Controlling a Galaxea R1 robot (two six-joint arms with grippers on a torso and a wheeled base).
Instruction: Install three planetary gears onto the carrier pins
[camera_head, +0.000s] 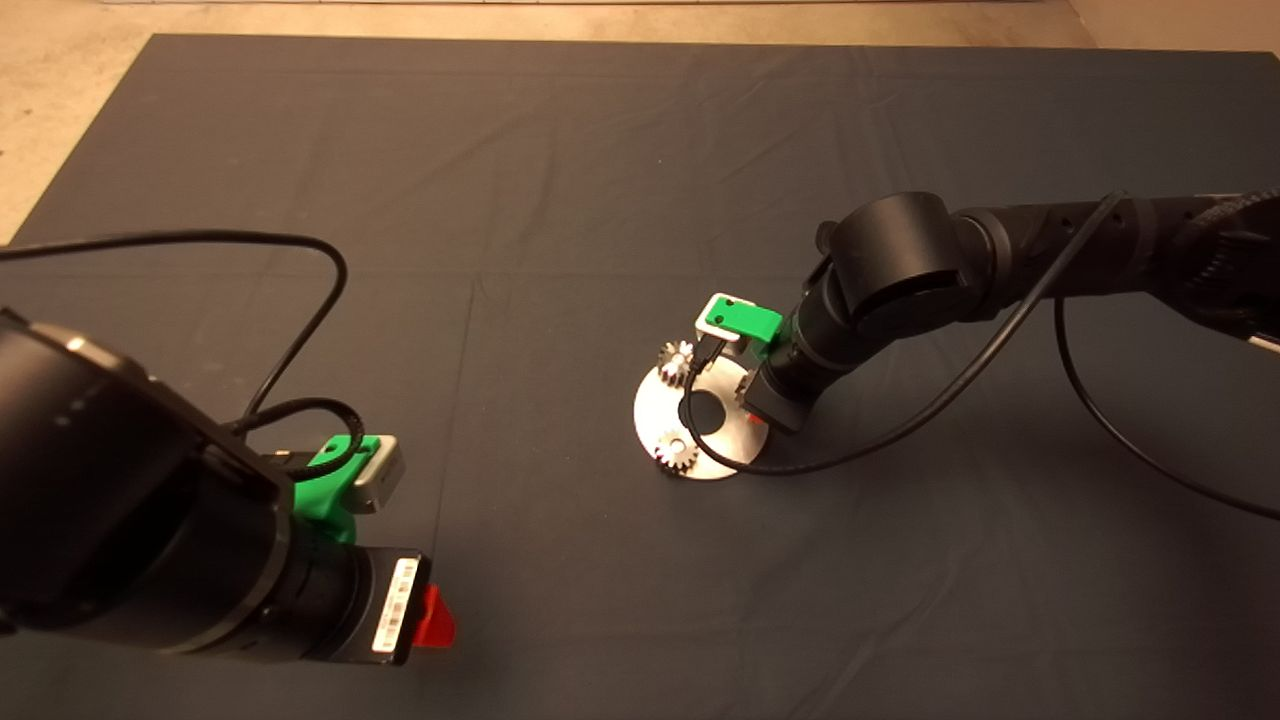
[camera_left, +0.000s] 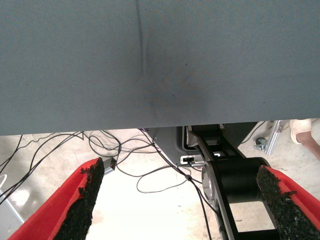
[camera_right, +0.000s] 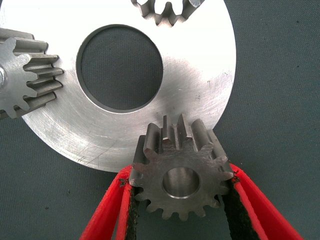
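A wide dark grey mat (camera_head: 600, 150) covers the desk, with pale floor showing past its far edge. The two black arms are the biggest things on it: the right arm (camera_head: 1050, 250) reaches in over the middle of the mat, while the left arm waits at the near left corner, its left hand (camera_left: 180, 200) spread wide with nothing between its red fingers, the mat's edge, floor and loose cables showing in its wrist view. Under the right arm lies the flat round shiny metal disc (camera_head: 655, 410) with a large centre hole, flat on the mat. Two small silvery toothed planetary gears already sit on it, one at the far rim (camera_head: 676, 363) and one at the near rim (camera_head: 676, 453), each seemingly seated on its carrier pin. The right hand (camera_right: 181, 200) pinches the third small grey metal gear (camera_right: 181, 175) by its toothed flanks, holding it at the disc's rim with its round bore facing the wrist camera. The last pin is not visible, most likely hidden beneath the gear. To finish well, the bore should probably be centred squarely over that stud, the gear kept level as it lowers, and the fingers released only once it sits flat.
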